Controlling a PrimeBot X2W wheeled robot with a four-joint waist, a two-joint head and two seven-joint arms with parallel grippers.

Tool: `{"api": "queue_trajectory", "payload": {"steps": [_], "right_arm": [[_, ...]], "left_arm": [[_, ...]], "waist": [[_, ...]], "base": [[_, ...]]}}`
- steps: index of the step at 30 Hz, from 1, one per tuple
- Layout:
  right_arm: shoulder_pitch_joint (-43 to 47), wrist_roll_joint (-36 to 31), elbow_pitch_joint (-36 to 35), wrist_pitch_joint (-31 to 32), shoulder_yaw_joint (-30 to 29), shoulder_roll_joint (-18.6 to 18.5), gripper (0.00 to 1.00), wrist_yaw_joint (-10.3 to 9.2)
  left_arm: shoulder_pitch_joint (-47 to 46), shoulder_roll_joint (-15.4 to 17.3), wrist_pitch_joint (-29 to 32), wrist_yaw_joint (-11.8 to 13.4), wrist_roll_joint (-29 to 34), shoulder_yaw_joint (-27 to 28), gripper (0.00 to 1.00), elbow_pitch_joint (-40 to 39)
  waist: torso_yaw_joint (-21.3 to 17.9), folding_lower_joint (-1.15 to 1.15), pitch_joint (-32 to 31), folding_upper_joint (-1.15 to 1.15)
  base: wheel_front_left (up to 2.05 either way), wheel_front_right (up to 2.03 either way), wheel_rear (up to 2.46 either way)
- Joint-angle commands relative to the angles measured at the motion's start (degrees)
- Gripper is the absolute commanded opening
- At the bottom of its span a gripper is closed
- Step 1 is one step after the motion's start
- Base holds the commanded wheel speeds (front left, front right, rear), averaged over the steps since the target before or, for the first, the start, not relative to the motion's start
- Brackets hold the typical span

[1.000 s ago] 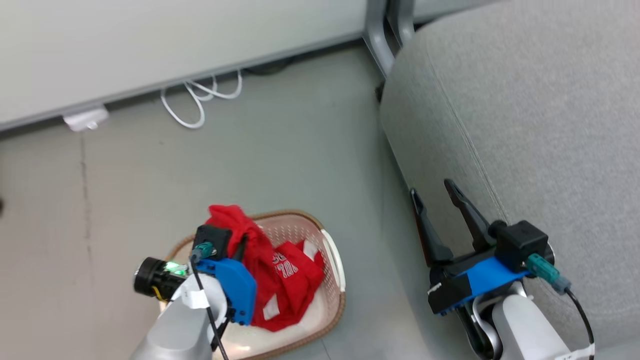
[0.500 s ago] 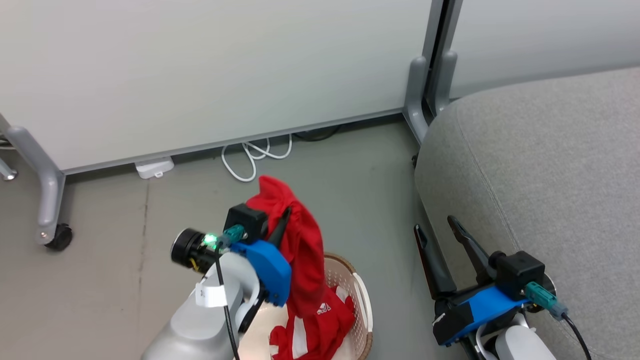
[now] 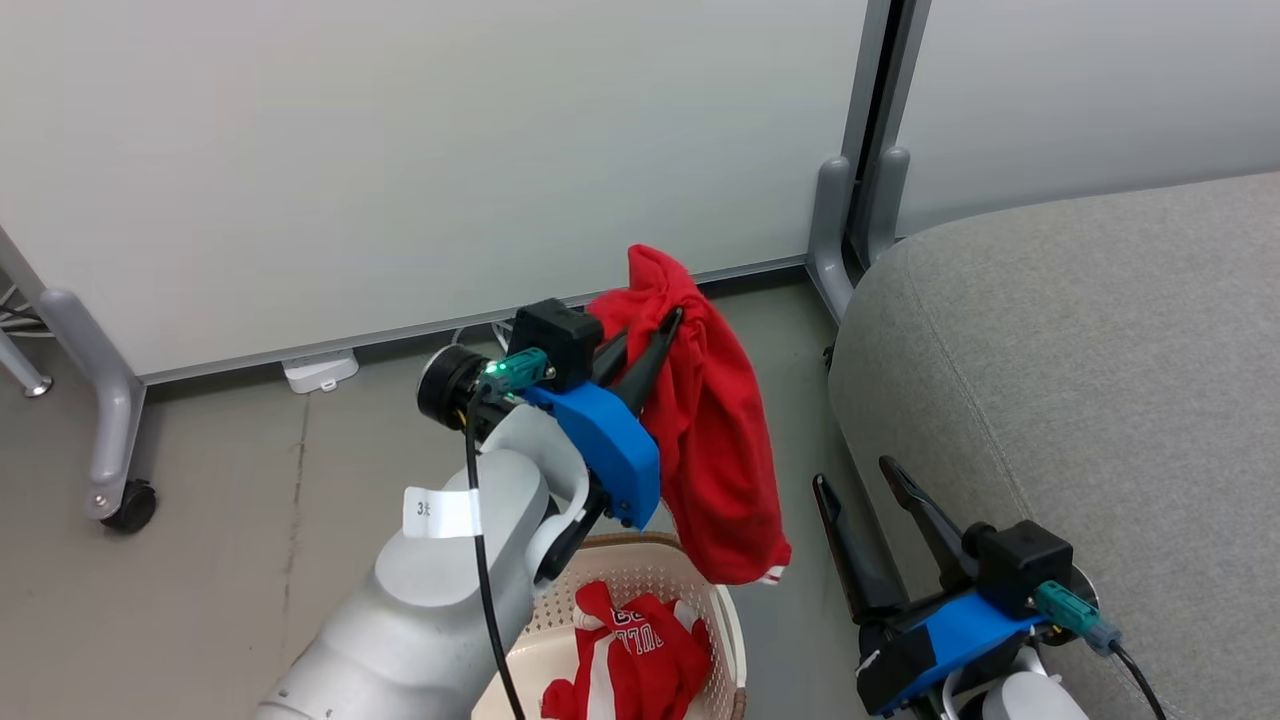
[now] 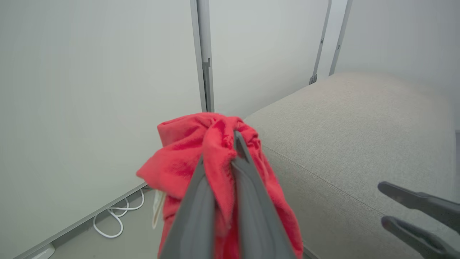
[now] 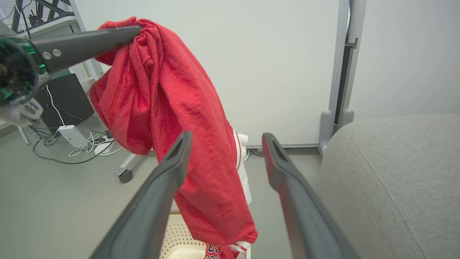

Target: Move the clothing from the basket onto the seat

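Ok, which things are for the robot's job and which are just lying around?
For the job: plain red garment in the left hand, jersey, basket, sofa.
Just lying about: white plug box, castor wheel.

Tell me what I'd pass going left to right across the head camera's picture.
A castor wheel → white box by the wall → left end effector clamped on the hanging red garment → right end effector, open → grey sofa.

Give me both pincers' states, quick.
Left pincer: shut on the red garment.
Right pincer: open, empty.
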Motion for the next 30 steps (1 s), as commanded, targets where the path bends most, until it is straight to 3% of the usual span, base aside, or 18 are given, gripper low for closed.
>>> {"api": "queue_trajectory", "payload": {"steps": [1,21,30], "right_arm": [[0.90,-0.08,-0.18,0.32,0.11,-0.14,1.00,0.01],[1.53,-0.52,-0.99,1.44,0.37,-0.14,1.00,0.01],[-3.93,-1.13,2.85,3.94,3.61,-0.14,1.00,0.01]], "left_arm": [[-0.83,0.02,-0.05,-0.05,-0.14,-0.34,0.00,-0.38],[-1.93,0.01,1.08,1.65,-4.25,-4.83,0.00,-1.40],[-2.91,0.01,0.84,1.87,-5.63,-6.76,0.00,-1.56]], "waist": [[-0.10,0.01,-0.06,0.00],[-0.67,0.01,-0.03,0.00],[-0.45,0.01,0.61,0.00]], "base": [[0.00,0.00,0.00],[0.00,0.00,0.00],[0.00,0.00,0.00]]}}
